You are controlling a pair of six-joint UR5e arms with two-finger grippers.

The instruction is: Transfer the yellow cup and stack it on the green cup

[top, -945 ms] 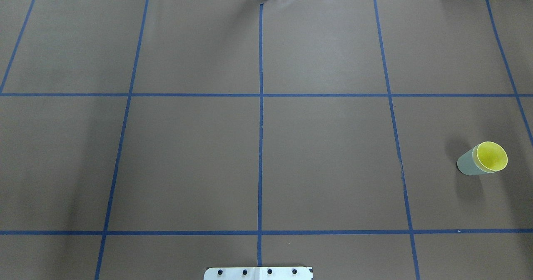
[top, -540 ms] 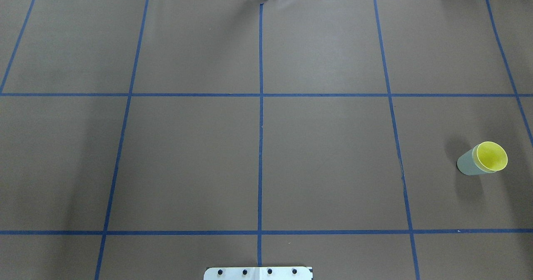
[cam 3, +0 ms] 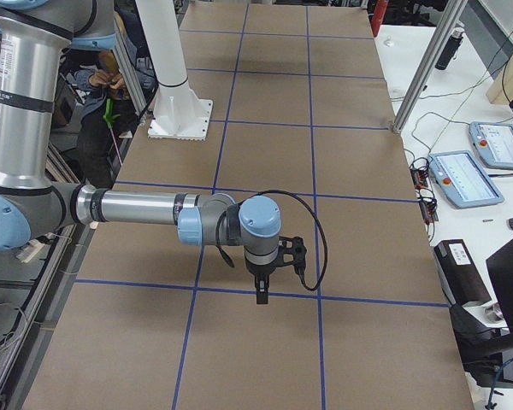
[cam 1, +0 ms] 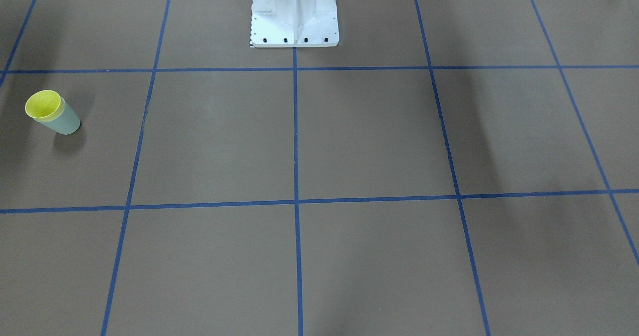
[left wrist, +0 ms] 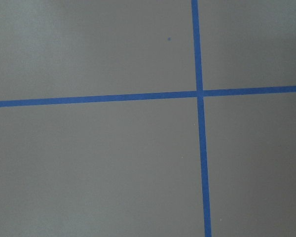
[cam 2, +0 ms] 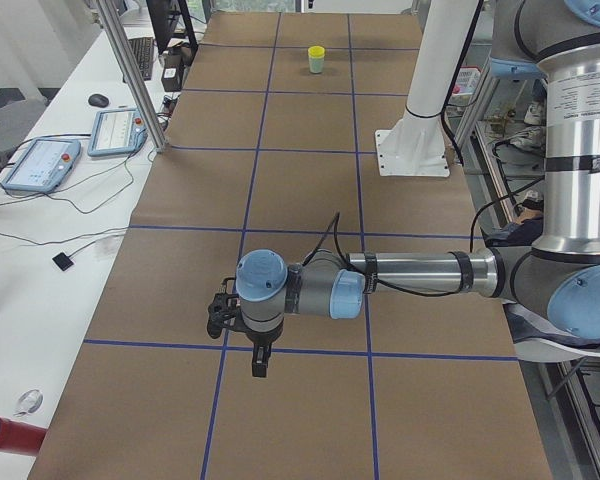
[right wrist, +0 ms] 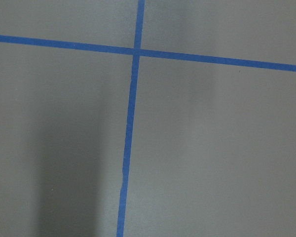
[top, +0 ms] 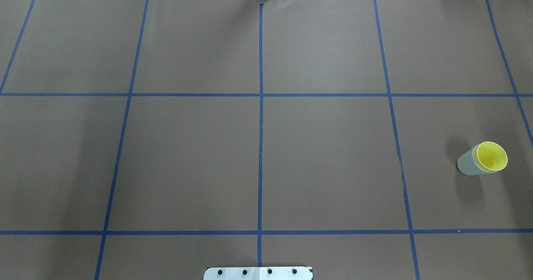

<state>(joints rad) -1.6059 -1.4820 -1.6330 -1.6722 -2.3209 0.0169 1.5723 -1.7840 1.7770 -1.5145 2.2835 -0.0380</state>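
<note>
Against the overhead pictures of a moment earlier, nothing on the table (top: 325,155) has shifted. The left gripper (cam 2: 259,366) hangs fingers-down above a crossing of the blue tape lines (top: 260,147) toward the table's left end. The right gripper (cam 3: 261,295) hangs likewise above the table, and whether either is spread or pressed together cannot be told from the side views. The white base plate (top: 258,273) sits midway along the robot's edge, and the yellow cup (top: 492,155) sits nested inside the green cup (top: 466,166), the pair standing close to the table's right edge.
</note>
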